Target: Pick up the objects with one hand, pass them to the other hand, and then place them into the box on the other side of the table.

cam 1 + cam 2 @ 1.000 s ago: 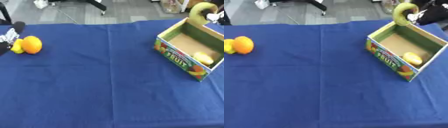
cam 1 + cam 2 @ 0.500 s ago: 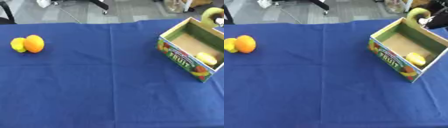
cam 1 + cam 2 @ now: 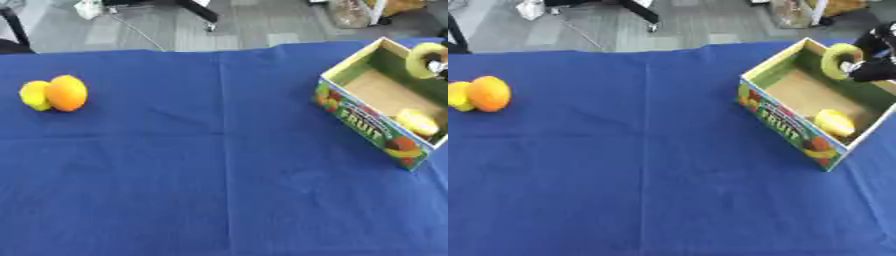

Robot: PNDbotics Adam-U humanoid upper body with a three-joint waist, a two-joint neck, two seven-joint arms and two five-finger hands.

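Right hand holds green fruit over box.

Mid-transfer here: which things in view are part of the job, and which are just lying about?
Job:
- green-yellow fruit, held by the right hand over the box
- cardboard fruit box at the table's right
- yellow fruit already inside the box
- orange and a yellow fruit beside it, at the table's left

Lying about:
- blue tablecloth
- floor clutter beyond the table, too blurred to name
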